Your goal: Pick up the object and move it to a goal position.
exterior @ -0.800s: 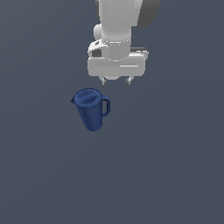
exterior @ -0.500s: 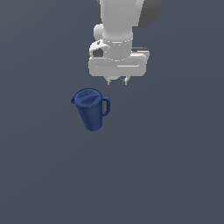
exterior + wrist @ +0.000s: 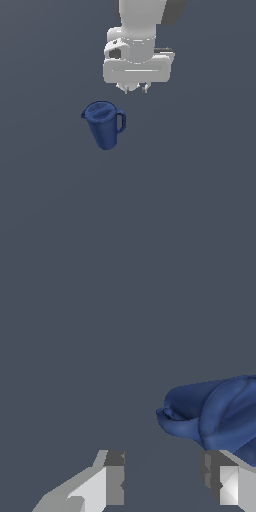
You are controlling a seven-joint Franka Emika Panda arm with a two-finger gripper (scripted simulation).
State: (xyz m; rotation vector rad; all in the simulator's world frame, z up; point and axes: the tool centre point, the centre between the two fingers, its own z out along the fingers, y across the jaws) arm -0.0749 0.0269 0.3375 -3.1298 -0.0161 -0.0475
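Note:
The object, a dark blue pitcher (image 3: 104,124) with a lid and a loop handle, stands on the grey floor, its handle toward the exterior view's right. My gripper (image 3: 135,89) hangs above and behind it, toward the exterior view's right, clear of the pitcher. Only the tips of its fingers show below the white hand. In the wrist view the gripper (image 3: 162,476) is open with nothing between the fingers, and the pitcher (image 3: 215,413) lies off to one side, partly cut off by the frame edge.
A flat grey floor (image 3: 190,190) surrounds the pitcher. The white arm and hand (image 3: 137,55) fill the upper middle of the exterior view.
The hand has drifted slightly toward the exterior view's right and higher, away from the pitcher. The pitcher has stayed put.

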